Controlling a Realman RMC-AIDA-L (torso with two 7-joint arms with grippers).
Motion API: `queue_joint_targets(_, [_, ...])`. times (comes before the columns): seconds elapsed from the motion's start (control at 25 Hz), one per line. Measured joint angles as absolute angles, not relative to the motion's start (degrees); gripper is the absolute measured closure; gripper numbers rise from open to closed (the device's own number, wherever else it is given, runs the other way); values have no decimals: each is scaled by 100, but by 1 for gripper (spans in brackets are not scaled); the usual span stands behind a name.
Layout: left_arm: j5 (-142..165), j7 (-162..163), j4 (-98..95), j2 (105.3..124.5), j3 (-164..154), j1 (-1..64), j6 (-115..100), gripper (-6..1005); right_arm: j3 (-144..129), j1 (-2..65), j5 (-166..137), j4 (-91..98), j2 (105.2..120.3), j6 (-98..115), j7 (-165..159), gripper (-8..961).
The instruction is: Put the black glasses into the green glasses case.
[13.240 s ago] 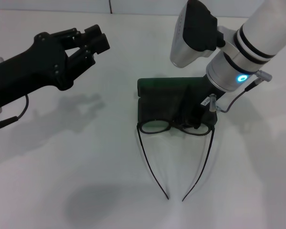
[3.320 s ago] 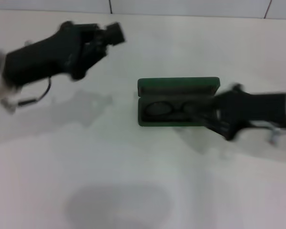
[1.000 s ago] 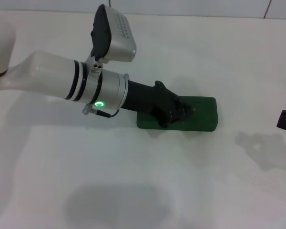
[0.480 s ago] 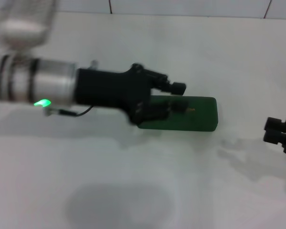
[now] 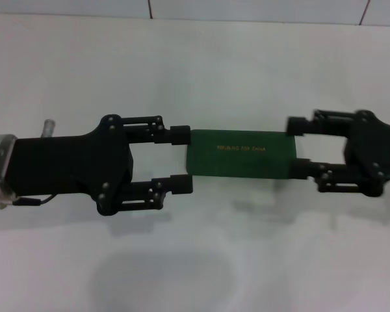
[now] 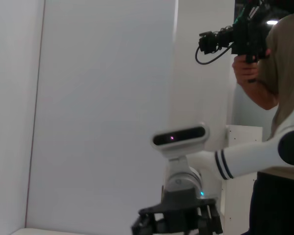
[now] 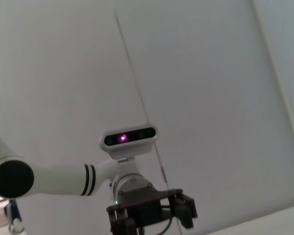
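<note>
At the middle of the white table [image 5: 195, 260], the left gripper [image 5: 182, 160] reaches in from the left with its fingers spread apart, one fingertip high above the far left corner of the green glasses case [image 5: 242, 155] and the other as high, just off its near left corner. Opposite it, the right gripper [image 5: 298, 146] comes in from the right, also spread wide, its far fingertip high above the case's far right corner and its near finger high above the near right corner. Neither pair of fingers is clamped on anything. Below the two grippers the case lies flat with its lid shut, gold lettering facing up. No black glasses can be seen anywhere on the table; whether they sit inside the shut case cannot be told. Each wrist view looks across at the opposite arm against a pale wall [image 7: 186, 73], and the left wrist view also catches a person [image 6: 279, 73] holding up a camera [image 6: 235, 36]
</note>
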State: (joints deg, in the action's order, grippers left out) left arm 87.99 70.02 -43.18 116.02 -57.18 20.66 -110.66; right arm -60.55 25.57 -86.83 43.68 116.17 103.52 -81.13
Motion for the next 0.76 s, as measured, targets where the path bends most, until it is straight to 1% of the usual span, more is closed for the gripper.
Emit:
queue_joint_targets(0.04, [8800, 6959, -4261, 11588, -5718, 2070, -11075, 429, -6216, 2839, -8676, 4329, 11622, 10275, -8112, 430])
queue_joint_targets(0.12, [8804, 6891, -4143, 11550, -5717, 2094, -11083, 363, -6300, 2955, -8673, 4324, 11622, 10263, -8112, 363])
queue_joint_targets(0.28, [8807, 6815, -4055, 11513, -5714, 2092, -11085, 363, -6516, 3155, -8653, 4313, 11621, 10238, -8112, 230])
queue_joint_targets(0.6, [8765, 6779, -4051, 11474, -5712, 1999, -11086, 363, -6858, 3072, -8353, 4355, 11619, 10266, -8112, 109])
queue_joint_targets(0.76, [8787, 6777, -4051, 11455, -5713, 1984, -11090, 363, -6967, 2952, -8250, 4371, 11619, 10283, -8112, 109])
